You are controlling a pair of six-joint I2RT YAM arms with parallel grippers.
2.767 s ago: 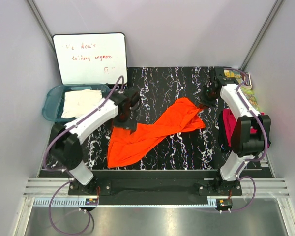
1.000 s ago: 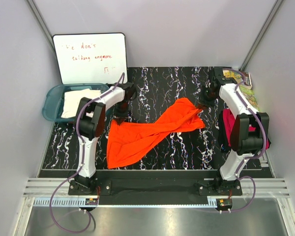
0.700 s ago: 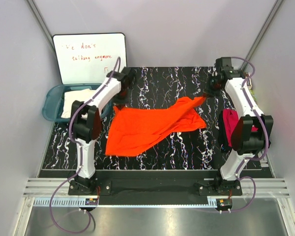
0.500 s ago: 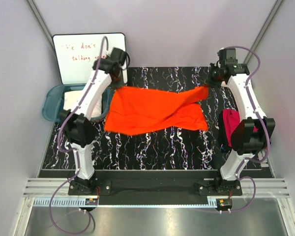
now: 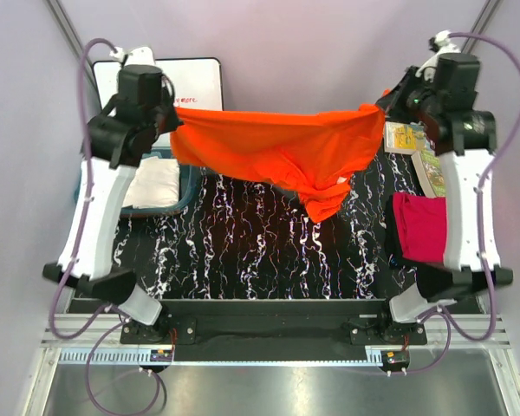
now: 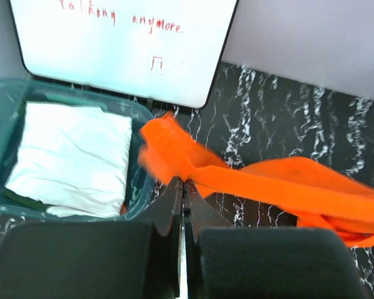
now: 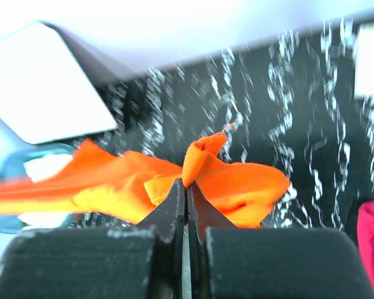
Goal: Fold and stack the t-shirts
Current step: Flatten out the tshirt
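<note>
Clamps down hard with the left end effector (image 5: 172, 117), fully closed on one corner of the orange t-shirt (image 5: 277, 147). Does the same with the right end effector (image 5: 388, 102), pinched tight on the opposite corner. Hoists high now, up off the surface (image 5: 260, 260) where the shirt lay crumpled a moment ago, and out wide toward both side walls. Stretches the top edge into a near-taut line between the two grips, with the rest hanging as a sagging sheet and one bunched fold dangling lower on the right. Means a spread garment, likely ready for laying flat; no fold made yet. Reads as thin, limp knit: drapes, ripples, keeps no shape of its own. Leaves the magenta-pink t-shirt (image 5: 420, 227) folded flat at the surface's right edge, near the glossy booklets (image 5: 407, 139). Leaves the cream-white t-shirt (image 5: 152, 182) folded square in the teal plastic tub (image 6: 6, 106), in front of the rigid whiteboard (image 5: 199, 82). Shows black, white-veined marbling underneath, hard and smooth.
</note>
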